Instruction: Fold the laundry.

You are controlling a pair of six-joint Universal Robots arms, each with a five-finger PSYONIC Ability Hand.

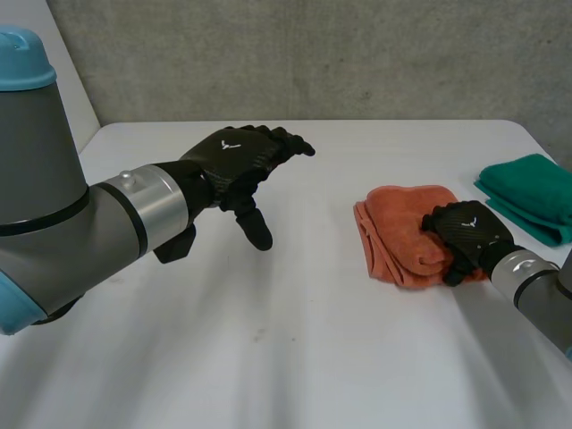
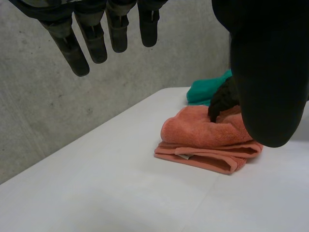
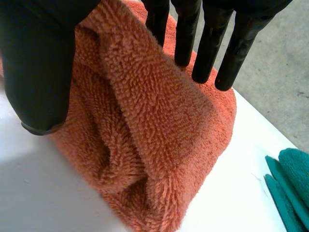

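The orange towel lies folded at the centre right of my head view, on the white table, its layered edges stacked and facing the camera in the left wrist view. My right hand sits on the towel's right-hand end, reaching in from the lower right corner of the frame. From its own wrist camera I see a thick ridge of the pile caught between the thumb on one side and the straight fingers on the other, so that hand has the towel pinched. The left wrist camera shows the same hand with its dark fingers down on top of the fold. Just beyond it, at the right edge of the head view, a green towel lies folded, near the orange one but not touching it. My left hand hovers above bare table in the upper left-centre of the head view, well apart from both towels, fingers straight and spread, thumb hanging down, holding nothing. A grey concrete wall runs behind the table's far edge.
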